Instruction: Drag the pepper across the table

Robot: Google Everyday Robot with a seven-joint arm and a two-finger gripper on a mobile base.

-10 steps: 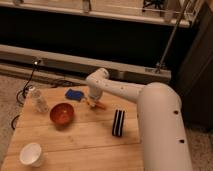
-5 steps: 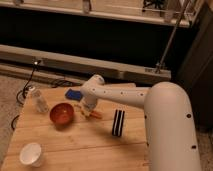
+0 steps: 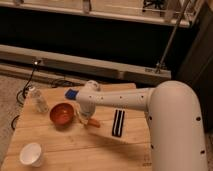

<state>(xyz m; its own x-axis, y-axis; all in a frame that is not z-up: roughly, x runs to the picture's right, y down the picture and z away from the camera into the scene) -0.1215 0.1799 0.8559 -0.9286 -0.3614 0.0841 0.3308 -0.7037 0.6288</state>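
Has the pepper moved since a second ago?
Yes. The pepper, under the shut claw, has slid toward the near edge, now level with the bowl.

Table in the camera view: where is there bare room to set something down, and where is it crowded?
Bare wood on the table lies along the near edge, between the white cup and the arm. Crowded: the middle, where the gripper sits over the pepper, between the red bowl and the black striped object.

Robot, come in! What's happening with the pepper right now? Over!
Gripper shut, down at the pepper on the table. Red bowl close beside it on one side, black striped thing on the other. Over.
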